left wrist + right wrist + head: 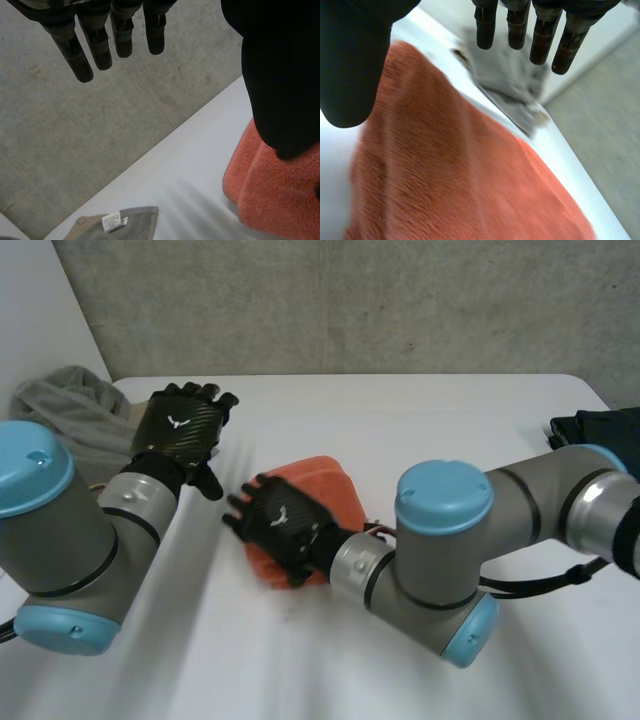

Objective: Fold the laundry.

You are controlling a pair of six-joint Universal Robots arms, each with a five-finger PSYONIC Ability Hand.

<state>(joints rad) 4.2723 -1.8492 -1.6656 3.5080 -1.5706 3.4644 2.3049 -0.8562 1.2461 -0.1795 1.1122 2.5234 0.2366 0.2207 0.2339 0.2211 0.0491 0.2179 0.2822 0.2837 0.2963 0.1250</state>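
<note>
Head view: a folded orange towel (325,480) lies near the middle of the white table (420,430). The right hand (282,525) is spread over the towel's near left part, fingers straight, gripping nothing; it seems to rest on the cloth, though contact is unclear. The left hand (180,428) hovers open near the far left corner, beside a crumpled grey garment (70,410). A dark garment (600,430) sits at the right edge.

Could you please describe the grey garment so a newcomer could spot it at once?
On the white table, look to the far left corner, beside the left hand. The grey garment lies crumpled there; unlike the folded orange towel mid-table and the dark cloth at the right edge, it is pale grey with a white label.
</note>
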